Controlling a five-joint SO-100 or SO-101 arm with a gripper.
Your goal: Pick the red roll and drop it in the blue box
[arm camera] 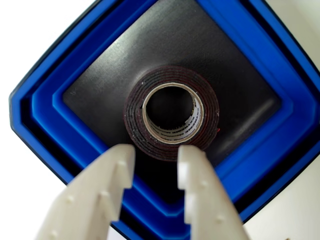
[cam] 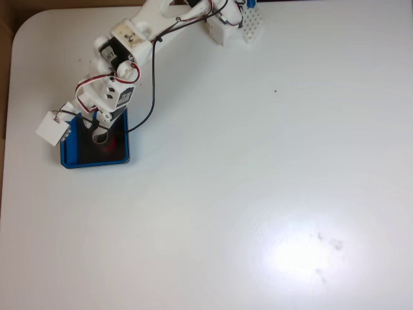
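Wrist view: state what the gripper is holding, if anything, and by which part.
Nothing is held. The gripper is almost shut, and the red roll lies flat on the blue box's dark floor, beyond the fingers.

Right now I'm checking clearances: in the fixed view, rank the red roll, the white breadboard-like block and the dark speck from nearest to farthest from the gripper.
1. Red roll, in the blue box under the gripper.
2. White block, top edge.
3. Dark speck, right of centre.

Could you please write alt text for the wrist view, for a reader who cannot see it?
The red roll lies flat on the dark floor of the blue box, its central hole facing the camera. The tool hangs almost shut just above it, holding nothing, its two white fingers entering from the bottom edge.
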